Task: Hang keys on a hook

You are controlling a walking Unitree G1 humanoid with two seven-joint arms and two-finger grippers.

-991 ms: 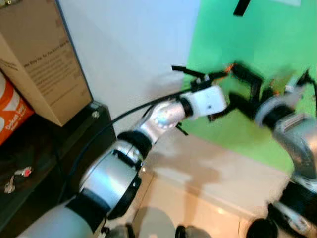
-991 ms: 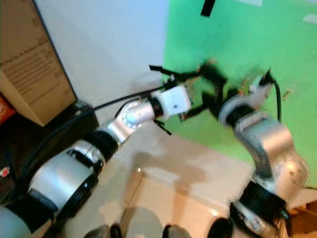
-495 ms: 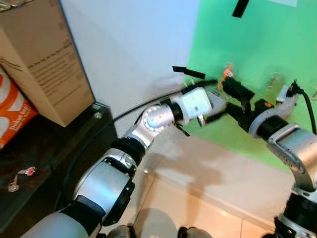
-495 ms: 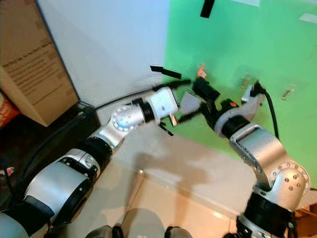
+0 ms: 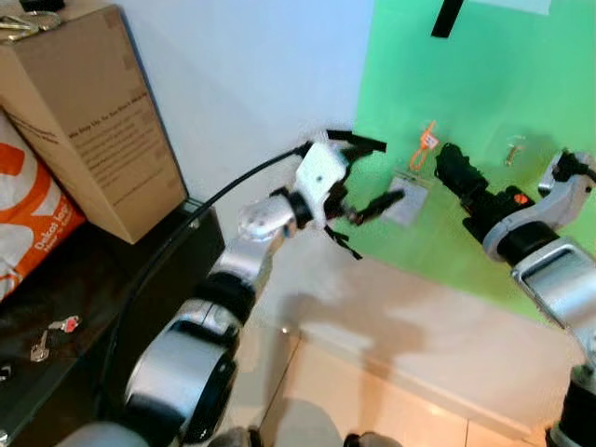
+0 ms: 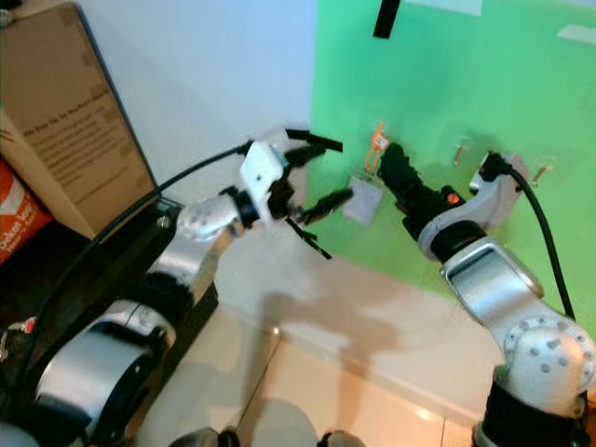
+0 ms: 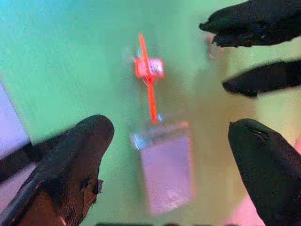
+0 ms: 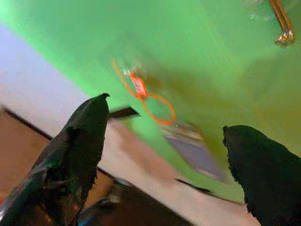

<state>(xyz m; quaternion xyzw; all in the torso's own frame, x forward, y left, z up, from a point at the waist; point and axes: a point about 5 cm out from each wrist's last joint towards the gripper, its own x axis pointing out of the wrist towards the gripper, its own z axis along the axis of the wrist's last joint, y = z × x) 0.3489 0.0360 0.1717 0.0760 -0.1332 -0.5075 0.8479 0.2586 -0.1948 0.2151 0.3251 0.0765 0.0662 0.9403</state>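
An orange key loop [image 5: 426, 140] with a clear grey tag [image 5: 408, 197] hangs from a hook on the green wall [image 5: 521, 84]. My left gripper [image 5: 369, 173] is open just left of the tag and holds nothing. In the left wrist view the loop [image 7: 149, 68] and tag [image 7: 165, 169] hang free between its two fingers [image 7: 80, 155]. My right gripper [image 5: 453, 168] is open just right of the loop, close to the wall. Its wrist view shows the loop [image 8: 157, 108] between wide-spread fingers [image 8: 84, 136].
More hooks [image 6: 538, 172] stick out of the green wall to the right. A cardboard box [image 5: 84, 112] and an orange bag [image 5: 28, 214] stand on a dark shelf [image 5: 102, 289] at left, with small keys [image 5: 54, 331] on it. Black tape [image 5: 447, 17] is stuck high on the wall.
Both grippers were crowded together at the hook; now the left one has drawn back to the left and the right one to the right. The tag hangs free between them.
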